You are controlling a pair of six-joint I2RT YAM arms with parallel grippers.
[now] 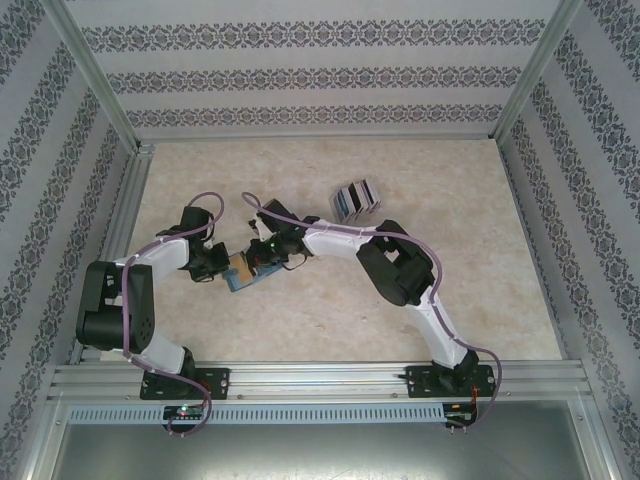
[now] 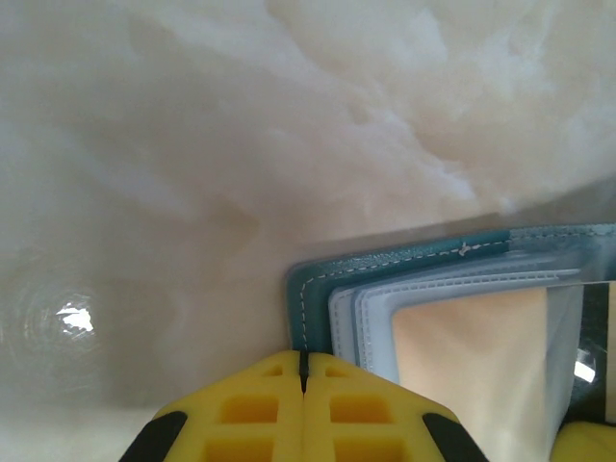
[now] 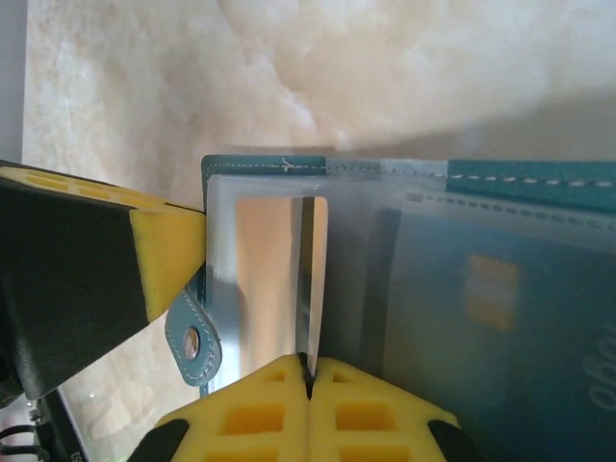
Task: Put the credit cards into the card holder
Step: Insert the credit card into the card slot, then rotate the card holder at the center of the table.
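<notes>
— Where's the card holder [image 1: 240, 272]?
— Open on the counter [image 1: 450, 290] between the arms: teal, white stitching, clear sleeves, a snap tab [image 3: 192, 342]. The credit cards [image 1: 357, 200] lie well apart, farther back.
— The jaws?
— Left jaws are pressed together at its edge, right jaws over its middle. Whether they pinch it, I cannot tell.

Teal card holder [image 3: 520, 173] with white stitching and cloudy clear sleeves, left pincer [image 2: 303, 361] and right pincer [image 3: 308, 366] yellow with black, cream marbled worktop [image 1: 450, 230], fanned credit cards [image 1: 356, 200] dark blue, black and grey-white, white walls [image 1: 300, 75] banded with dark floral stripes, lilac cables [image 1: 200, 197].
</notes>
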